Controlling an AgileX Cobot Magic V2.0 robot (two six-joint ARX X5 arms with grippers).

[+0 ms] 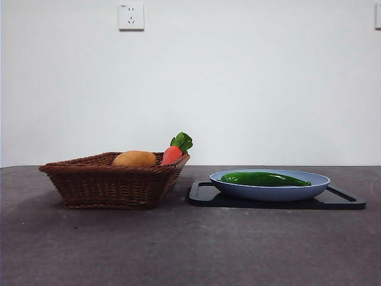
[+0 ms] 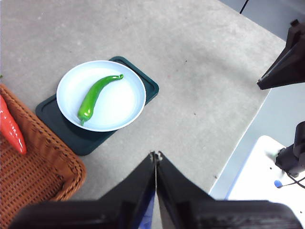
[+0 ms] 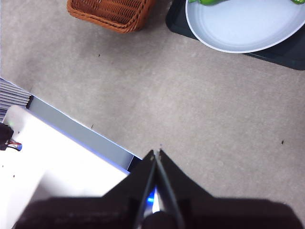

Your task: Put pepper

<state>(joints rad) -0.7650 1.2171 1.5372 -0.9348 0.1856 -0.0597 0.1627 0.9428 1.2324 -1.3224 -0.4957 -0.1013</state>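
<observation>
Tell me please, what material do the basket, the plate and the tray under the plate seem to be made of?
The basket looks like woven wicker or rattan: brown interlaced strands show on its walls. The plate looks like smooth glazed ceramic or plastic, pale blue with a soft sheen; which one cannot be told. The tray looks like dark moulded plastic, with a raised rim and rounded corners.

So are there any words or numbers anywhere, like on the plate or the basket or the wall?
No text can be read in any view.
Socket on the wall: a tiny mark at its top corner, too small to read.
Plate, tray, basket, pepper: plain, no words or signs.
</observation>
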